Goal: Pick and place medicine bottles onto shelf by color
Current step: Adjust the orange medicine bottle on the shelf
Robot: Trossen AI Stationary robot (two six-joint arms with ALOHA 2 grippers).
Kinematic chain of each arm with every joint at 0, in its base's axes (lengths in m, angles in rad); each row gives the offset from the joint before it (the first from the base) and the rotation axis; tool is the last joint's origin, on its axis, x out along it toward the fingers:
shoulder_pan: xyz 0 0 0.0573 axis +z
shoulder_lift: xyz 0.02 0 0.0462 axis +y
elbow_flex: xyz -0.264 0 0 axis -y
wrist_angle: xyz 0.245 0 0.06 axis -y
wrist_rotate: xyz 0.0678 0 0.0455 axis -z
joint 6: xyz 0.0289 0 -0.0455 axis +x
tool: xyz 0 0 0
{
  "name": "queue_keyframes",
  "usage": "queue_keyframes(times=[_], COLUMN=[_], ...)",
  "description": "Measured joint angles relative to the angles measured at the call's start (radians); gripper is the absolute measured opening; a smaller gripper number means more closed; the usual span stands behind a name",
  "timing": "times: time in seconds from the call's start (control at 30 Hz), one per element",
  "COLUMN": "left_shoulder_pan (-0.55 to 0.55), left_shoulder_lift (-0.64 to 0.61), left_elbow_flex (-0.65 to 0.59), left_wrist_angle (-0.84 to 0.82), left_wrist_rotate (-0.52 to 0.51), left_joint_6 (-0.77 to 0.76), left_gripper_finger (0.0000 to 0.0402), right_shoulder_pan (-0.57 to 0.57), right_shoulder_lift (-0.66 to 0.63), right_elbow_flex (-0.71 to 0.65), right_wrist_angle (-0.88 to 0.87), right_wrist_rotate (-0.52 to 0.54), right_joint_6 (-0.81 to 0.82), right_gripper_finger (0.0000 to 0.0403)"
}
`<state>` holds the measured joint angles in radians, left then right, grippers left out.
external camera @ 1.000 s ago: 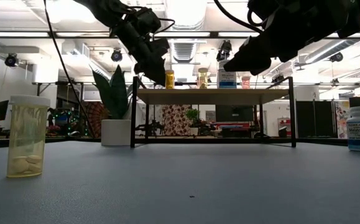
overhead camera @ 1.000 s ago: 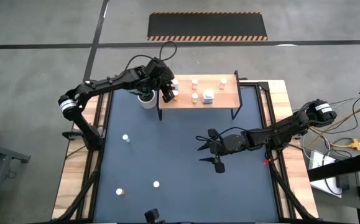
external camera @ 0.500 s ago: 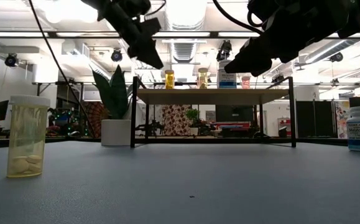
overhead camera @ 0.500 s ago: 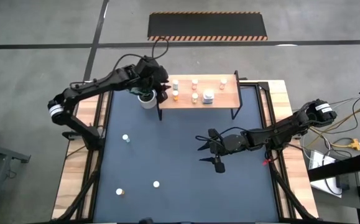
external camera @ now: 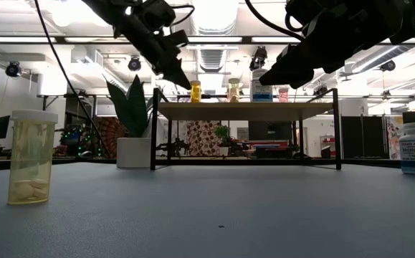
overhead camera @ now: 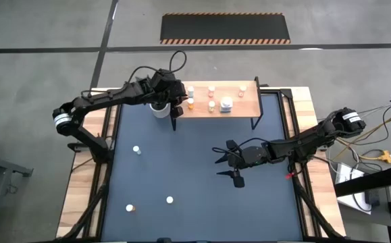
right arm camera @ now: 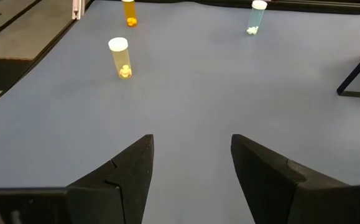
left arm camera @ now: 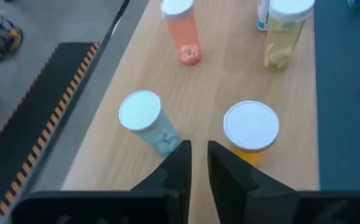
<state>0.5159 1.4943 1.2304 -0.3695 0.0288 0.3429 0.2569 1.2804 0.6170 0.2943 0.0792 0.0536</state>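
Left pincer [left arm camera: 196,163] nearly closed, empty, above shelf [left arm camera: 223,87] end; right pincer [right arm camera: 191,163] spread, mid-table.

A big table [overhead camera: 202,169] has a dark blue top with light wood edges down both sides. A white plant pot [overhead camera: 159,109] stands near the far left part of the table. In the low view, the pot [external camera: 134,152] holds a plant with tall, pointy green leaves [external camera: 130,104].

On the grey floor past the table lies a black mat [overhead camera: 225,28] with orange and black stripes on its edge. Yellow and white cables [overhead camera: 377,156] lie in a tangle on the right side of the table.

Behind the table is a big room with bright ceiling lights [external camera: 214,13].
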Motion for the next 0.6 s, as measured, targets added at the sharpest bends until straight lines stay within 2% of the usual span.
queue_keyframes(times=[0.33,0.6], left_shoulder_pan=[-0.001,-0.001], left_shoulder_lift=[0.009,0.009], left_elbow_flex=[0.000,0.000], left_wrist_angle=[-0.001,-0.007], left_wrist_rotate=[0.099,0.105], left_joint_6=[0.035,0.003], left_gripper_finger=[0.0026,0.0026], right_shoulder_pan=[0.000,0.000], right_shoulder_lift=[0.000,0.000], right_elbow_flex=[0.000,0.000], right_wrist_angle=[-0.002,-0.006], right_wrist_rotate=[0.000,0.000], right_joint_6=[0.000,0.000], right_gripper_finger=[0.0205,0.0205])
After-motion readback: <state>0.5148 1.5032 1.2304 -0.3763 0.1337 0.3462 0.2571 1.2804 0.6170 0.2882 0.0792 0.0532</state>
